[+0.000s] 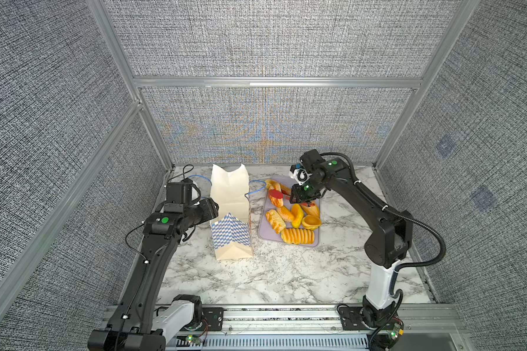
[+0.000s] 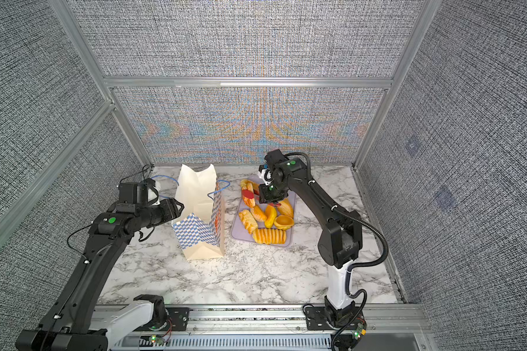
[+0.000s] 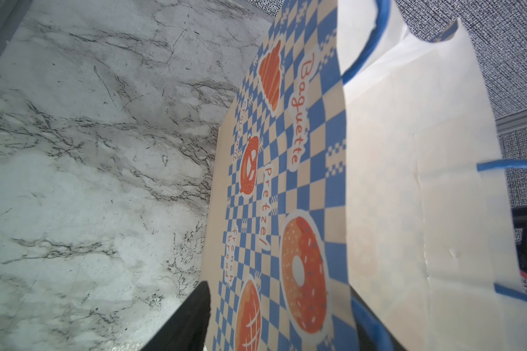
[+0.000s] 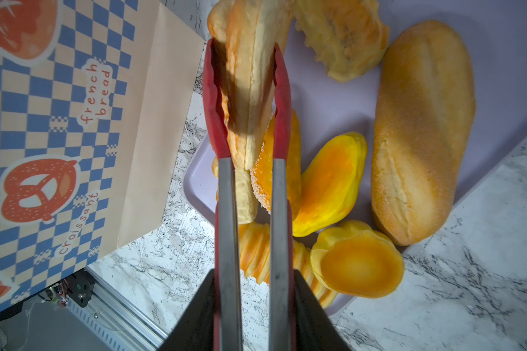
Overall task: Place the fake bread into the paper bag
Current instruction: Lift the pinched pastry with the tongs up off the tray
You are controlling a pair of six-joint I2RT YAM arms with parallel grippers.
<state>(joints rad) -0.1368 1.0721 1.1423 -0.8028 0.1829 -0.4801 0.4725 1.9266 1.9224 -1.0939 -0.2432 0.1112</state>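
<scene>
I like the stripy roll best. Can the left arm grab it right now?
Probably not. The left gripper is at the paper bag, and that tall bag stands between it and the ribbed roll on the lavender tray.

The marble-patterned table (image 1: pixel 286 273) carries a paper bag (image 1: pixel 230 212) standing upright. A lavender tray (image 1: pixel 264 235) lies flat just beside the bag, toward the right arm, a strip of bare marble between them.

Lab cell: aluminium frame (image 1: pixel 277 82), woven panels (image 1: pixel 271 36)
</scene>
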